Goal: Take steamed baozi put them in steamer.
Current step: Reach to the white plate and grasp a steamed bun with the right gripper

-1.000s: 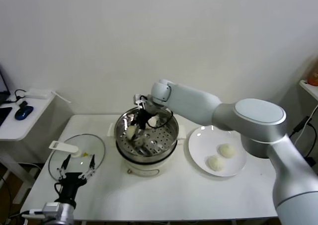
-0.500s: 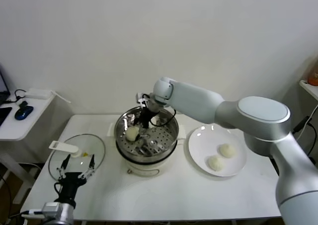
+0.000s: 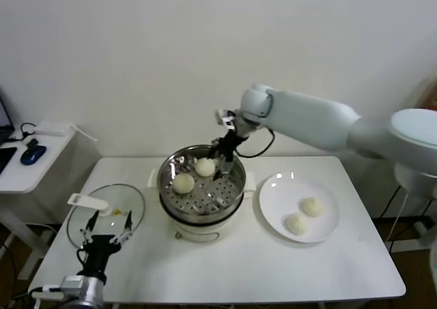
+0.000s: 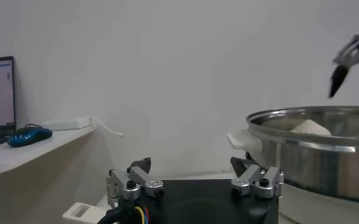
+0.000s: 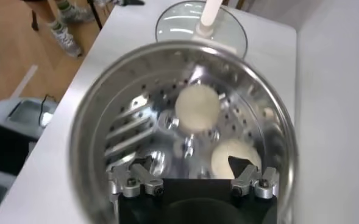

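Two steamed baozi (image 3: 184, 183) (image 3: 205, 166) lie on the perforated tray inside the steamer (image 3: 201, 201), side by side toward its left and back; the right wrist view shows the same pair (image 5: 197, 105) (image 5: 235, 156) on the holed metal floor. Two more baozi (image 3: 313, 207) (image 3: 297, 224) sit close together on the white plate (image 3: 272, 198) just to the right of the steamer. That makes four buns in all, two in the pot and two on the plate.

The right gripper (image 3: 225, 155) hangs above the back right rim of the steamer, its fingers spread wide and holding nothing. A second ago it was down inside the pot over the left side of the tray, with only one bun plainly lying there; it has since lifted and swung right, and the second bun now rests free beside the first.

The left gripper (image 3: 106, 232) waits raised at the front left of the worktop (image 3: 273, 268), fingers open and empty, just in front of the glass lid (image 3: 106, 210) with its white handle.

The worktop is white and stands against a plain white wall. To its left a higher white side desk (image 3: 27, 162) carries a blue mouse (image 3: 32, 155).
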You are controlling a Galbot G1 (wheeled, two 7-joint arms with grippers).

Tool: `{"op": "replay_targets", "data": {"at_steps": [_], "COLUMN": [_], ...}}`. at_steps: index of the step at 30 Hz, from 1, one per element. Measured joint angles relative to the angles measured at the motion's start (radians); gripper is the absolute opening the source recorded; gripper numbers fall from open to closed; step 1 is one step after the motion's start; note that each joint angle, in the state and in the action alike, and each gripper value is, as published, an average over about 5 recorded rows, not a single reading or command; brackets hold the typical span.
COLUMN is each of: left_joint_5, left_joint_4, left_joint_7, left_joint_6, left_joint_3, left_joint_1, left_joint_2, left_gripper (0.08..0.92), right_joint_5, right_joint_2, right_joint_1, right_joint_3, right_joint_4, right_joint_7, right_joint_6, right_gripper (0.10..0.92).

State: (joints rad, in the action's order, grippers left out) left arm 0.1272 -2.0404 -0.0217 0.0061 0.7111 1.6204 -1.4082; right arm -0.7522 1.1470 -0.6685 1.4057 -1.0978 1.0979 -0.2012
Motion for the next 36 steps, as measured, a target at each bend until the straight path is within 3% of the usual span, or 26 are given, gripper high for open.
{"op": "replay_targets", "data": {"at_steps": [10,18,36], "left_joint_5": [-0.015,-0.018,-0.03], "left_joint_4": [-0.003,-0.004,0.007], "left_joint_7": [0.001,0.001,0.0], "left_joint_6": [0.005,0.005,0.01], "left_joint_3": [-0.014,-0.021,-0.019], "left_joint_1": [-0.005,-0.01,-0.006], "left_joint_2": [-0.002,-0.004,-0.003], "left_gripper": [0.823,0.823,0.823], "right_joint_5": [0.103,0.261,0.544], "right_joint_2": [-0.254,-0.412,-0.436], "right_joint_1": [-0.099,-0.023,0.33], "right_joint_3": [0.081,0.056,-0.156], "right_joint_4": [-0.172,-0.222,-0.152], "right_joint_7": [0.065,0.084,0.076], "right_joint_6": [0.052,0.077,0.111], "right_gripper": [0.823,0.823,0.823]}}
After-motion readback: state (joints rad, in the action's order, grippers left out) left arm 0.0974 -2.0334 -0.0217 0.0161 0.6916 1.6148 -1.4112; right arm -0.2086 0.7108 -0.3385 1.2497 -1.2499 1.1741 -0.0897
